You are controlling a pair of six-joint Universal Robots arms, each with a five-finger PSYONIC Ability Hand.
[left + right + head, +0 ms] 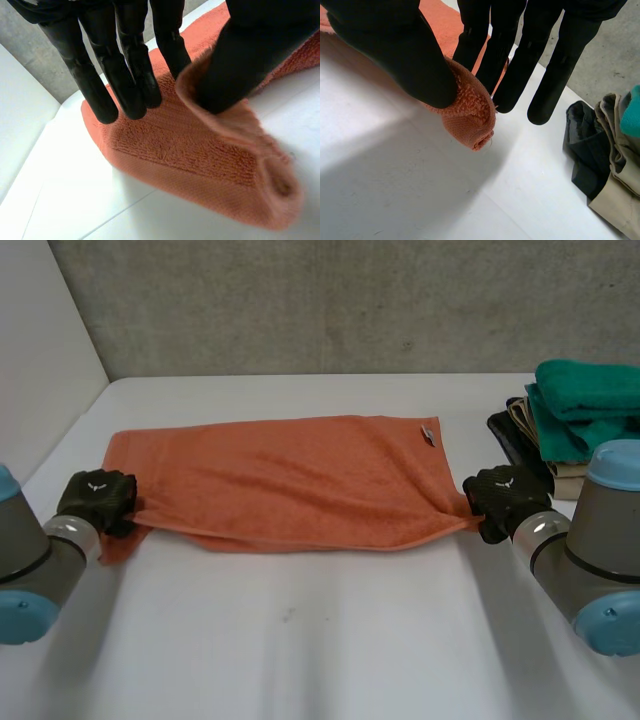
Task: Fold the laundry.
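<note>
1. The orange towel (300, 480) lies doubled over, stretched sideways across the middle of the desk (300, 650).
2. The left hand (97, 500) pinches the towel's near edge, a little in from the left corner, between thumb and fingers.
3. The right hand (505, 502) pinches the near right corner the same way.
4. A stack of clothes (575, 410) sits at the desk's right edge, just beside the right hand.
5. Open white desk runs from the towel's near edge to the front edge.

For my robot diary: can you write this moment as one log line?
orange towel: spread on table | left hand: pinches near edge, in from left corner | right hand: pinches near-right corner | clothes pile: beside right hand
</note>
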